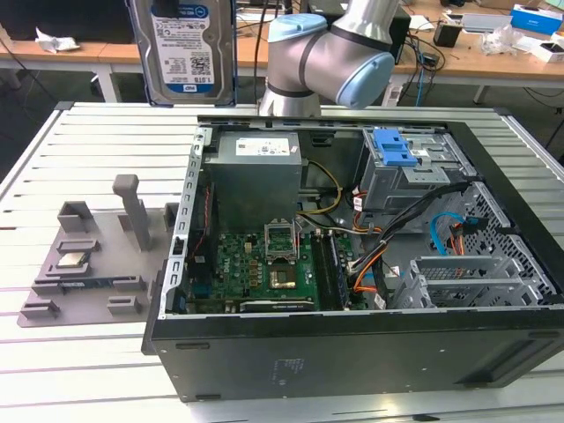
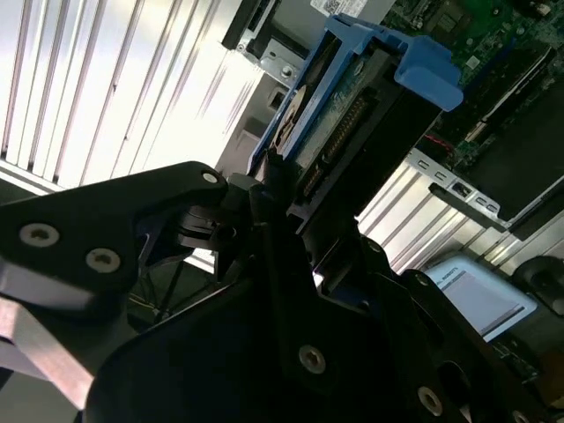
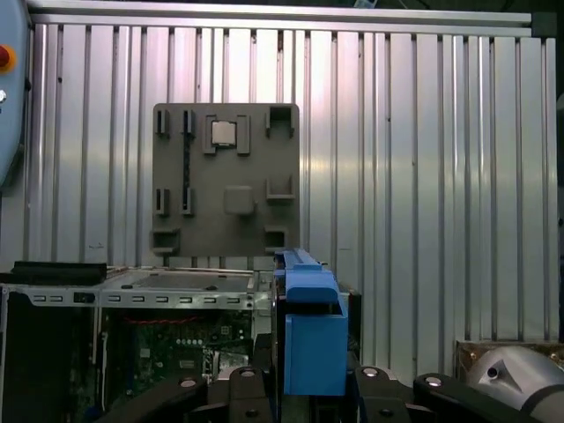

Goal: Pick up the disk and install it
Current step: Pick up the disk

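The disk is showing bare silver metal under a glossy white-and-blue paper label. Its bracket is looking like smooth blue plastic with a slight sheen. The gripper is presenting matt black bodywork dotted with small bright metal screws. The robot arm is gleaming in satin grey metal with glossy light-blue caps. The slatted table is reflecting light off ribbed, brushed metal. The grey parts tray is looking matt and plastic, and the CPU chip on it is shining metallic. The computer case is wearing a smooth matt black finish. Its drive cage is showing dull grey sheet metal beneath a blue plastic latch.
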{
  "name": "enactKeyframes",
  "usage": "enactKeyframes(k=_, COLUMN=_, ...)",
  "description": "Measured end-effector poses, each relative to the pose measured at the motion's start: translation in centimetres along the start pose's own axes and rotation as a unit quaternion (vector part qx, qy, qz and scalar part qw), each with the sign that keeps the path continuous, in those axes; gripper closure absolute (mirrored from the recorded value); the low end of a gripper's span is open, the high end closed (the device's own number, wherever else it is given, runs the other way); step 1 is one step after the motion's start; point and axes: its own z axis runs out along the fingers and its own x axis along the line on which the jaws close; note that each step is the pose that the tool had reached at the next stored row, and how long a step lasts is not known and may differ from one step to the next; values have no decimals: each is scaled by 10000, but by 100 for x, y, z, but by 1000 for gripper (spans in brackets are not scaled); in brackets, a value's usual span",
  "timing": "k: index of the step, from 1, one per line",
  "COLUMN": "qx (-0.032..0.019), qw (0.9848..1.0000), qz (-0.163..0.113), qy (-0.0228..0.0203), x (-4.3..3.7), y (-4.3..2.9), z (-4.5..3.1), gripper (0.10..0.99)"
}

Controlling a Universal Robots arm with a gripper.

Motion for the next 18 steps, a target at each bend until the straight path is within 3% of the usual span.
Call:
enactKeyframes(k=3, qx=0, qw=10000, qz=0, qy=0, x=1, y=-138, z=-6, gripper=722)
enactKeyframes(k=9, qx=0, qw=10000, qz=0, qy=0, x=4, y=-339, z=-16, gripper=722)
enactKeyframes(k=18, qx=0, qw=10000, qz=0, qy=0, x=6, y=-598, z=-29, gripper=722)
